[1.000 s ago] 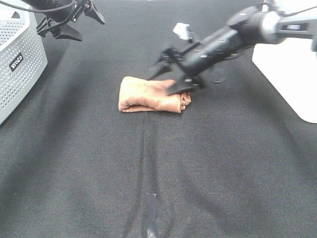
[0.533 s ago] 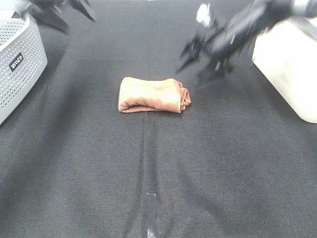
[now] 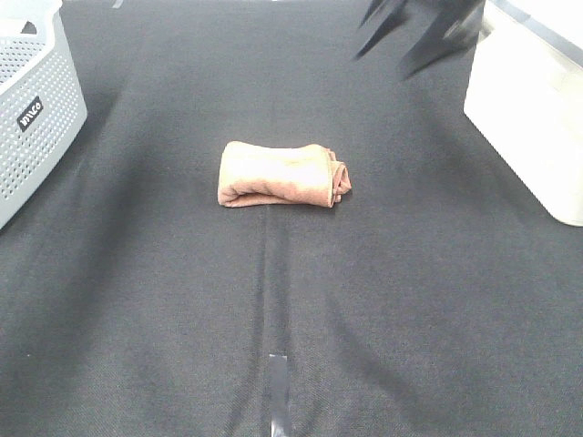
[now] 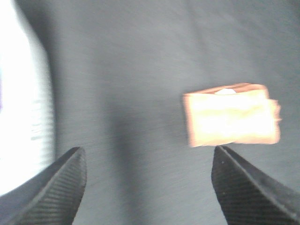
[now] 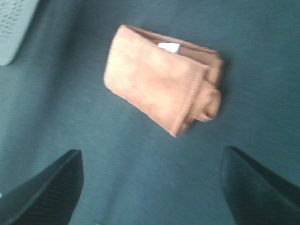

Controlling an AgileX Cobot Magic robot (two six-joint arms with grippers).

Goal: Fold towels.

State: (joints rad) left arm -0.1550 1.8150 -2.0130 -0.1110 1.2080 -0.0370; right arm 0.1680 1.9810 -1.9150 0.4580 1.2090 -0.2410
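Note:
The brown towel [image 3: 281, 174] lies folded into a small thick bundle in the middle of the black table. It also shows in the left wrist view [image 4: 230, 115] and in the right wrist view [image 5: 161, 78], where a small white tag sticks out at one edge. My right gripper [image 3: 414, 36] is a blurred dark shape near the top right of the exterior view, open, high and away from the towel; its fingers [image 5: 51, 192] stand wide apart and empty. My left gripper is out of the exterior view; its fingers [image 4: 51, 192] are open and empty, well above the table.
A grey perforated basket [image 3: 32, 118] stands at the left edge. A white bin [image 3: 533, 109] stands at the right edge. A short strip of tape [image 3: 279, 391] marks the table near its front.
My right gripper has let go of the towel and pulled up and back to the far right. My left gripper has left the exterior view. The towel lies still.

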